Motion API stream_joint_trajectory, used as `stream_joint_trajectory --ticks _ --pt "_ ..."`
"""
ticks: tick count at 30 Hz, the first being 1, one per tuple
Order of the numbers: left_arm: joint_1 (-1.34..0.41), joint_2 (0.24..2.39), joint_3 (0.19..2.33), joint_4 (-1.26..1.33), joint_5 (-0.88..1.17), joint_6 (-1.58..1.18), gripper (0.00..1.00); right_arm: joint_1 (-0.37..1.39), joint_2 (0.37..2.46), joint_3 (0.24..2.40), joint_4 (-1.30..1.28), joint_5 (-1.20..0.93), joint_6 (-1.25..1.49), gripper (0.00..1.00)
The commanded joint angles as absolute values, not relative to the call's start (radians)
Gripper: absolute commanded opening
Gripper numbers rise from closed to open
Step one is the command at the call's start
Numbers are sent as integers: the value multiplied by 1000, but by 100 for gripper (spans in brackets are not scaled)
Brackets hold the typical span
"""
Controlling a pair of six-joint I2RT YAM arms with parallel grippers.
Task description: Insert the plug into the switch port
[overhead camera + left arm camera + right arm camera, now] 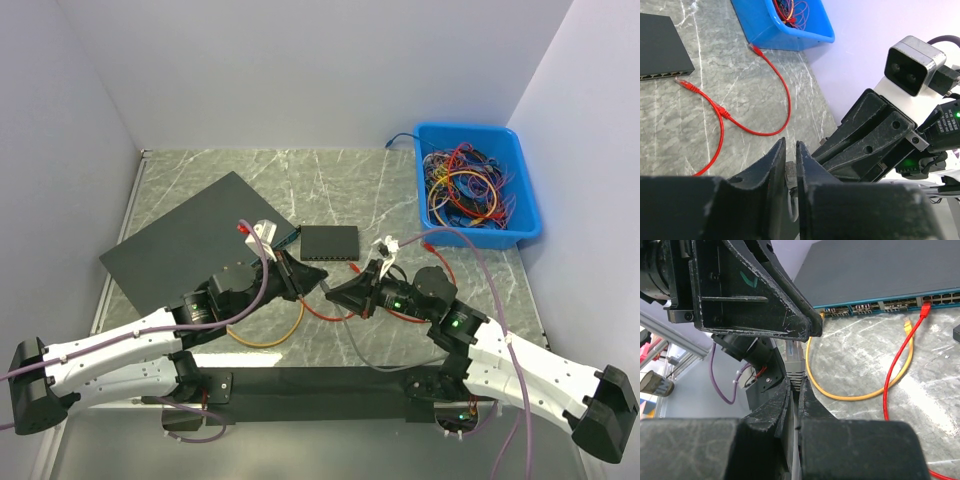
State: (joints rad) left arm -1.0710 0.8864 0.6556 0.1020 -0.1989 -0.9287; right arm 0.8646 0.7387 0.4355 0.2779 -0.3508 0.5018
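Observation:
A grey plug [795,352] on a grey cable [365,352] hangs between both grippers above the table's middle. My right gripper [796,382] is shut on the plug's ribbed boot, with the plug tip sticking out ahead. The left gripper [790,145] faces it with its jaws closed on the plug's [790,172] front end. In the top view the two grippers [318,280] [336,290] meet tip to tip just in front of the small black switch [330,242]. The ports of that switch [660,50] face the arms. A large flat switch [190,245] lies to the left, its port row [890,302] showing.
A red cable [720,112] lies with one plug close to the small switch's ports. A yellow cable [855,390] loops on the marble near the large switch. A blue bin [520,215] holding several coiled cables stands at the back right. White walls enclose three sides.

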Motion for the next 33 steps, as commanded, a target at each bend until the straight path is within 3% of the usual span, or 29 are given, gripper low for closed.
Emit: stream_joint_trajectory --ticks 1,6,9,11,12,16,25,33 --pt "-1074 888 655 101 -183 -919 15 867 744 468 364 -304 508 0" --pt "-1074 893 660 97 -186 -917 0 870 739 471 367 -291 509 0" --pt "-1074 899 663 94 -187 -917 0 874 742 494 341 -267 496 1" --pt "-1074 900 666 83 -195 -919 0 877 744 524 290 -220 468 20" --pt "-1074 900 667 77 -199 -922 1 885 738 535 272 -203 456 35" --pt "-1074 896 676 55 -213 -927 0 894 706 580 196 -123 404 50" --pt "-1074 905 676 66 -202 -933 0 933 729 609 124 -101 373 44" --pt "-1074 913 690 55 -212 -933 0 1088 773 607 60 44 322 38"
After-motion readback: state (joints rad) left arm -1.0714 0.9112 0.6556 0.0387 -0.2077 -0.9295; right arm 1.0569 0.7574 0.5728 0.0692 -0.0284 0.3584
